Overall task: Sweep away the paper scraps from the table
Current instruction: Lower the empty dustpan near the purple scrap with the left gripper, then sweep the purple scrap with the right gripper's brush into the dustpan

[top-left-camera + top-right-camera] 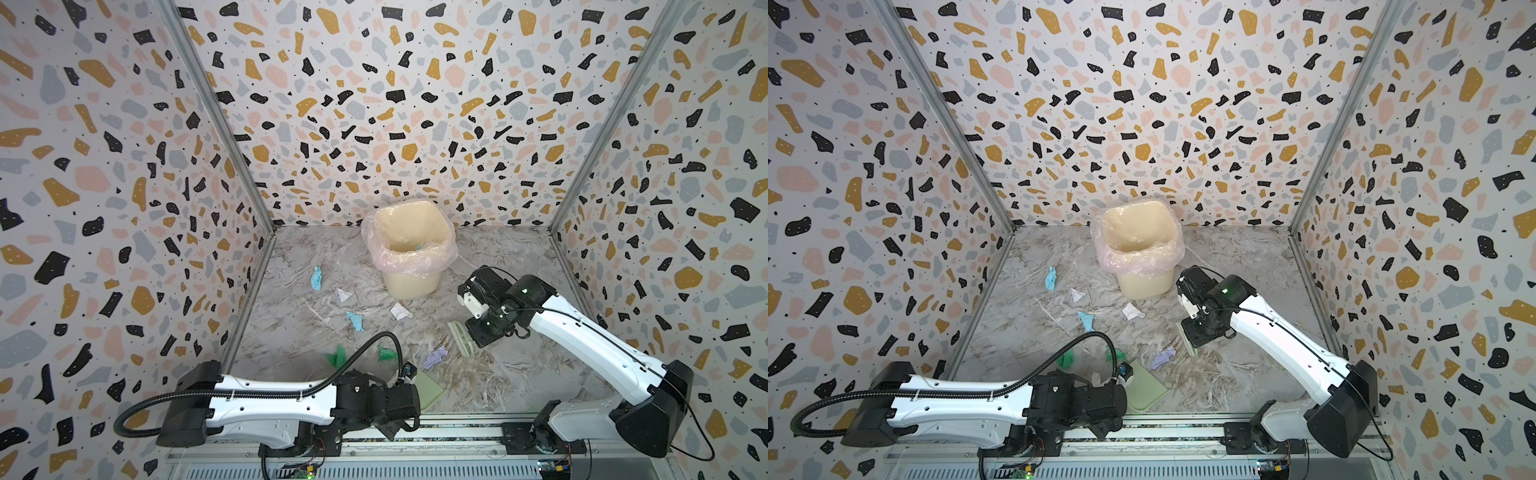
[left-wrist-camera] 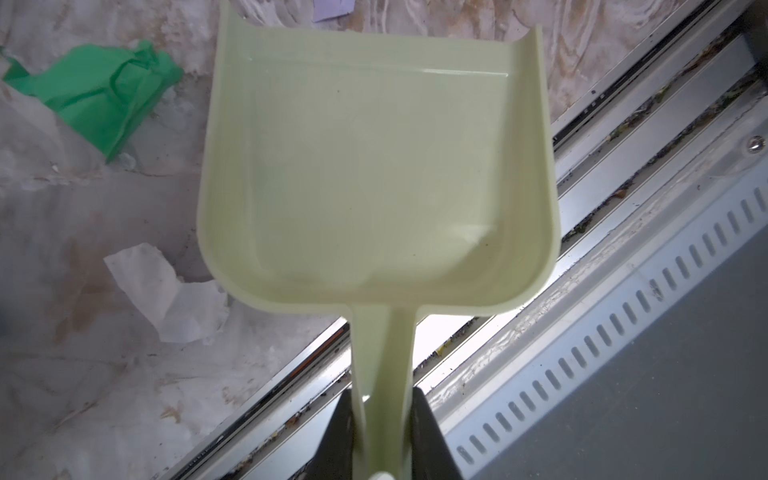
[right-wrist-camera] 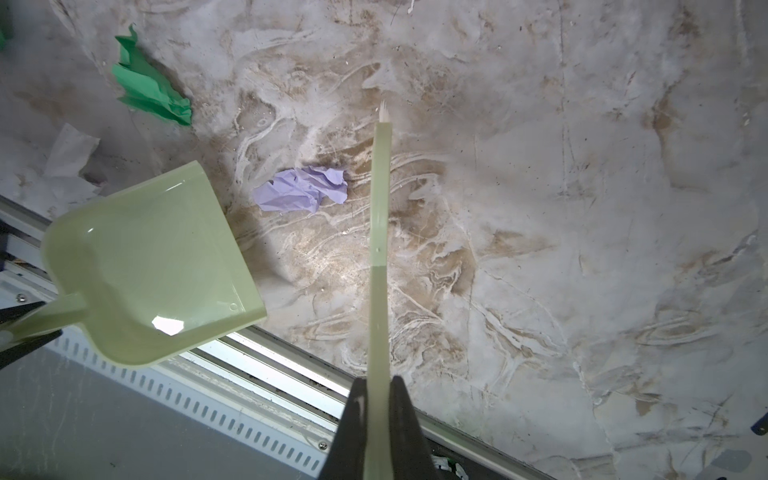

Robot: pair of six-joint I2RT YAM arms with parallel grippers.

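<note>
Several paper scraps lie on the marble table (image 1: 519,374): light blue ones (image 1: 316,277) (image 1: 355,321), white ones (image 1: 343,294) (image 1: 400,311), green ones (image 1: 336,355) (image 1: 386,354) and a lilac one (image 1: 435,357). My left gripper (image 2: 382,399) is shut on the handle of the pale green dustpan (image 2: 374,166), which hangs empty over the table's front edge. A green scrap (image 2: 99,95) and a white scrap (image 2: 166,291) lie beside it. My right gripper (image 3: 378,386) is shut on the pale green brush (image 3: 380,208), just to the right of the lilac scrap (image 3: 303,191).
A cream bin (image 1: 409,249) with a pink plastic liner stands at the back middle, with a bluish bit inside. Terrazzo walls close the left, back and right sides. A metal rail (image 1: 436,432) runs along the front edge.
</note>
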